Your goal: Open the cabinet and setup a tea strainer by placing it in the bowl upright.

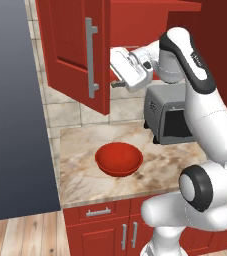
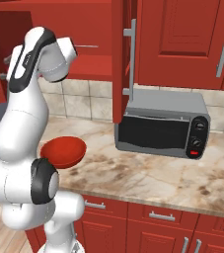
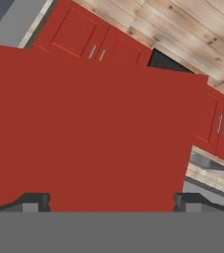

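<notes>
The jaws (image 3: 111, 200) stand wide open and hold nothing; in the hand view their two dark tips rise far apart, with a flat, plain red panel spread between and beyond them. In the left base view the white hand sits raised just beside the open cabinet (image 1: 77, 50), whose panelled red door swings out over the desk and carries a long vertical silver bar handle (image 1: 91, 57). In the right base view the edge of a second open door hangs down in front of the toaster oven (image 2: 162, 123), a boxy grey metal appliance with a dark glass front and two round knobs. The bowl (image 1: 119, 158), glossy red, round and shallow, rests on the desk (image 1: 85, 180) left of the oven, well below the hand. The desk is beige veined marble, backed by pale stone tiles. Beneath run lower red cupboards (image 2: 153, 227) with short silver handles, and light wood planks cover the floor (image 1: 20, 235).
</notes>
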Controlling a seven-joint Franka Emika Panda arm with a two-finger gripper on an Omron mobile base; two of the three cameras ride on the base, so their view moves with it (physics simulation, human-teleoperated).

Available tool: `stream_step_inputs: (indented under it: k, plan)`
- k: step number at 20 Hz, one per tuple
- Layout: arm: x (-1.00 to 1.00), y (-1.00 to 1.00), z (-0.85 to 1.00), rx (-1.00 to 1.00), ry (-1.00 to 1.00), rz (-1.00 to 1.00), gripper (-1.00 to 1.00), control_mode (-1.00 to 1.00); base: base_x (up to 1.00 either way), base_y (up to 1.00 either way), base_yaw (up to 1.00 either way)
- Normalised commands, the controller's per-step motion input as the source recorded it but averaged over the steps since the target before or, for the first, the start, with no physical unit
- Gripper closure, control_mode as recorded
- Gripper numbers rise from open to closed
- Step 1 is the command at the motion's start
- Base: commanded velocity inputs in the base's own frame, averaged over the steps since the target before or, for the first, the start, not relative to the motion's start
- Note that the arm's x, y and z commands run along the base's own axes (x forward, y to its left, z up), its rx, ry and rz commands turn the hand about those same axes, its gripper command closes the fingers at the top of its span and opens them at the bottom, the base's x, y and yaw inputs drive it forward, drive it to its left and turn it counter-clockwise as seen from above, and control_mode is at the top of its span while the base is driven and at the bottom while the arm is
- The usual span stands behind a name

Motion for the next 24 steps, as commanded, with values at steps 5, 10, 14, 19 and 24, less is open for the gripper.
stream_step_inputs:
  k: [5, 10, 14, 19, 24]
  plan:
    - [0.22, 0.27, -0.17, 0.00, 0.04, -0.02, -1.00, -1.00, 0.00, 0.00, 0.00]
    - [-0.02, 0.46, -0.07, 0.00, 0.05, 0.00, -1.00, -1.00, 0.00, 0.00, 0.00]
    - [-0.05, 0.70, -0.02, -0.03, 0.00, 0.00, -1.00, -1.00, 0.00, 0.00, 0.00]
    - [0.00, 0.72, 0.00, -0.02, 0.00, -0.04, -1.00, -1.00, 0.00, 0.00, 0.00]
    - [0.00, 0.61, 0.00, -0.02, 0.00, -0.06, -1.00, -1.00, 0.00, 0.00, 0.00]
